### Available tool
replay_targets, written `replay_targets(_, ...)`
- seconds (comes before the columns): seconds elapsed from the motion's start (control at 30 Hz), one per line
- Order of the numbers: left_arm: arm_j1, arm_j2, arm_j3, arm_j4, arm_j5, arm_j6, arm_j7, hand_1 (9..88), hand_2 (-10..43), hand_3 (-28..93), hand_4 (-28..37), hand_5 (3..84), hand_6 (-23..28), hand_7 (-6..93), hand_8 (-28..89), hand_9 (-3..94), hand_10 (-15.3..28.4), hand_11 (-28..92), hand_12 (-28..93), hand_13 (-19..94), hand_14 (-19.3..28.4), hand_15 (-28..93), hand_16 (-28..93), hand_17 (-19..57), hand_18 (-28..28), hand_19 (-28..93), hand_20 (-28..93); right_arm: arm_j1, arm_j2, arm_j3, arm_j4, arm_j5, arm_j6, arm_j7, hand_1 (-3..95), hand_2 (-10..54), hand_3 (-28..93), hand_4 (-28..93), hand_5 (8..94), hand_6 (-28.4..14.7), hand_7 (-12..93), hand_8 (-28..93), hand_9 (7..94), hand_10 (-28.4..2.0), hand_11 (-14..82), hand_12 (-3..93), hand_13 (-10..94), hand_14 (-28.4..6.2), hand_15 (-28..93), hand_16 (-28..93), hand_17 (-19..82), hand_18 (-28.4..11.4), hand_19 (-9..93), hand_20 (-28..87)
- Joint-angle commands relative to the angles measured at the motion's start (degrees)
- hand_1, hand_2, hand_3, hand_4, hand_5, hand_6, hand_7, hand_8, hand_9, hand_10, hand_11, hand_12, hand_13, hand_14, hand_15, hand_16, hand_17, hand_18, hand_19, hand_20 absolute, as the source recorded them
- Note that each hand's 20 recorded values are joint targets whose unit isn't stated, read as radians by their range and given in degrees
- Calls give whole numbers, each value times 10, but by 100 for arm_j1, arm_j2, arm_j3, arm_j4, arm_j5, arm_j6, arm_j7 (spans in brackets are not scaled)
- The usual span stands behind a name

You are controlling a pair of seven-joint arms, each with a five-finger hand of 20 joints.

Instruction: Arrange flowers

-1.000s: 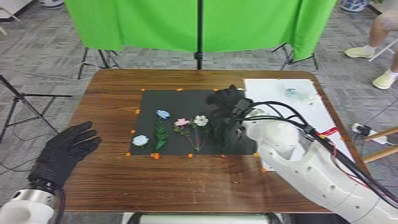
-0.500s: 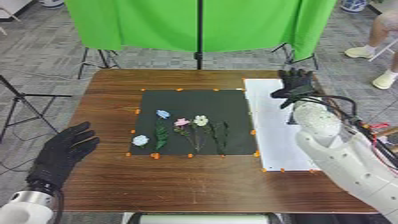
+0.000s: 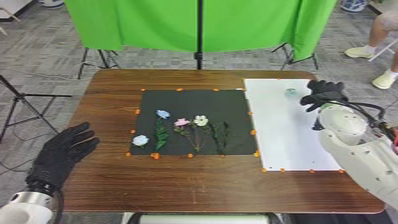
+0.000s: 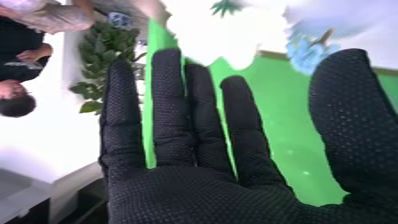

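Head view: right hand [image 3: 325, 94] at white sheet [image 3: 286, 135], fingers straight.

The table [image 3: 98, 185] was brown with darker grain, the mat [image 3: 182, 100] charcoal and the sheet [image 3: 284, 130] white, orange dabs [image 3: 155, 156] marking their edges. The pink flower [image 3: 182, 121], white flower [image 3: 201, 120] and pale blue flowers [image 3: 139, 140] had green foliage [image 3: 162, 135]. The curtain [image 3: 142, 25] was vivid green, the floor [image 3: 53, 105] mottled grey. The left hand [image 3: 64, 152] and finely dotted right hand [image 3: 326, 96] were black.
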Motion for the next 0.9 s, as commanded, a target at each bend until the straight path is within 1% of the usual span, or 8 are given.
replay_targets(0.03, 66, -44, -2, -3, -28, 53, -39, 327, 33, 722, -283, 381, 50, 333, -163, 358, 151, 372, 97, 300, 176, 512, -79, -50, 229, 634, -39, -31, -78, -73, 162, -215, 219, -482, 331, -69, 876, -281, 473, 14, 330, -219, 591, -76, 370, 209, 596, -40, 518, 163, 223, -161, 686, 286)
replay_targets(0.1, 88, -49, -2, -14, -26, 74, -35, 327, 33, 722, -283, 381, 50, 332, -163, 358, 152, 372, 98, 300, 176, 512, -79, -50, 229, 635, -39, -79, -63, -101, 110, -156, 483, -608, 388, -70, 824, -282, 538, 27, 362, -203, 704, -47, 265, 333, 668, -29, 535, 224, 265, -155, 722, 322)
replay_targets(0.13, 69, -45, 0, -1, -30, 60, -39, 327, 33, 721, -283, 381, 50, 332, -163, 358, 152, 372, 98, 300, 176, 512, -79, -50, 229, 635, -39, -79, -51, -138, 74, -176, 569, -614, 436, -60, 795, -281, 599, 28, 420, -162, 786, -41, 224, 383, 725, -27, 543, 233, 298, -155, 746, 342)
replay_targets(0.23, 81, -49, -1, -6, -26, 52, -36, 327, 33, 722, -283, 381, 50, 332, -163, 358, 152, 372, 98, 299, 175, 512, -79, -50, 229, 634, -38, -179, -65, -37, -142, -306, 567, -698, 489, -55, 780, -282, 703, 27, 435, -121, 868, -33, 261, 386, 800, -21, 562, 238, 343, -156, 790, 366)
replay_targets(0.43, 32, -50, 17, 8, -18, 19, -54, 326, 33, 722, -283, 381, 50, 332, -163, 358, 151, 371, 98, 300, 176, 512, -79, -50, 229, 634, -38, -231, -61, -52, -669, -296, 1048, -747, 490, -75, 820, -283, 727, 15, 433, -123, 886, -21, 252, 399, 821, -19, 558, 250, 360, -160, 799, 374)
replay_targets(0.6, 47, -41, 15, 14, -13, 30, -71, 326, 35, 720, -283, 381, 50, 331, -162, 358, 151, 370, 98, 300, 175, 511, -79, -50, 229, 633, -38, -66, -193, -305, -1182, -305, 1430, -1097, 488, -78, 828, -283, 729, 12, 433, -118, 888, -23, 249, 408, 821, -20, 559, 256, 361, -162, 800, 377)
replay_targets(0.7, 0, -36, 40, 35, -6, -34, -102, 326, 35, 719, -283, 381, 50, 331, -162, 357, 151, 371, 99, 300, 175, 511, -79, -50, 229, 633, -37, 103, -405, -591, -1247, -390, 1414, -1305, 488, -78, 828, -283, 729, 12, 432, -117, 888, -24, 249, 410, 820, -21, 560, 259, 360, -162, 800, 378)
replay_targets(0.9, -55, -22, 76, 58, 8, -66, -142, 326, 36, 717, -283, 380, 49, 329, -162, 357, 150, 369, 98, 300, 175, 509, -79, -50, 229, 633, -37, 558, -768, -1375, -922, -608, 1298, -1604, 482, -76, 829, -283, 726, 13, 433, -116, 887, -26, 250, 413, 817, -21, 563, 264, 358, -161, 800, 380)
